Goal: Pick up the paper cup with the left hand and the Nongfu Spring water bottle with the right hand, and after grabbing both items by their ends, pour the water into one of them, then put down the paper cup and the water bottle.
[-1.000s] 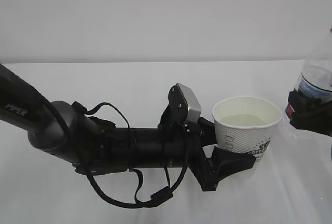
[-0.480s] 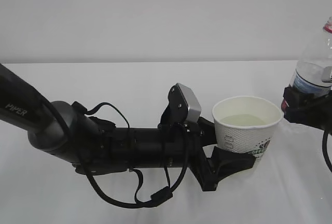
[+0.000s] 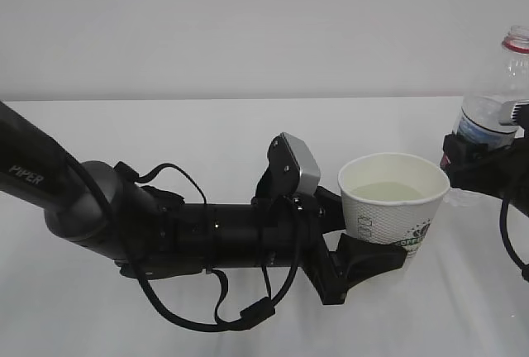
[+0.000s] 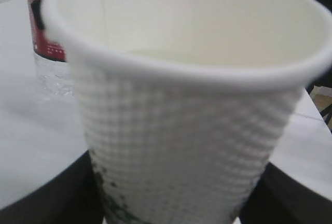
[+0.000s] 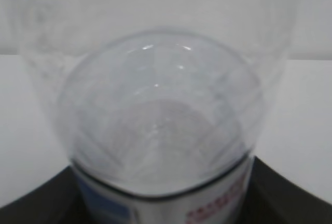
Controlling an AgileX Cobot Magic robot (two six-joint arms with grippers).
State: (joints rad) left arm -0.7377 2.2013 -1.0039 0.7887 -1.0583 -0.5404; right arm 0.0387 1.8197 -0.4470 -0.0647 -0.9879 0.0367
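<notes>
A white table (image 3: 165,126) meets a plain pale wall. The left hand (image 3: 364,254), a black arm marked "PIPER" with loose cables and a grey camera block (image 3: 293,163), reaches in from the left with its 2 fingers clamped on the lower part of the paper cup (image 3: 395,208). The cup stands upright in that grip, and a pale pool of water (image 3: 388,192) lies inside it. To the right of the cup, near its rim, the right hand (image 3: 475,167) grips the water bottle (image 3: 500,97) around its labelled body, the open red-ringed neck pointing up above the fingers. The bottle stands nearly upright.
</notes>
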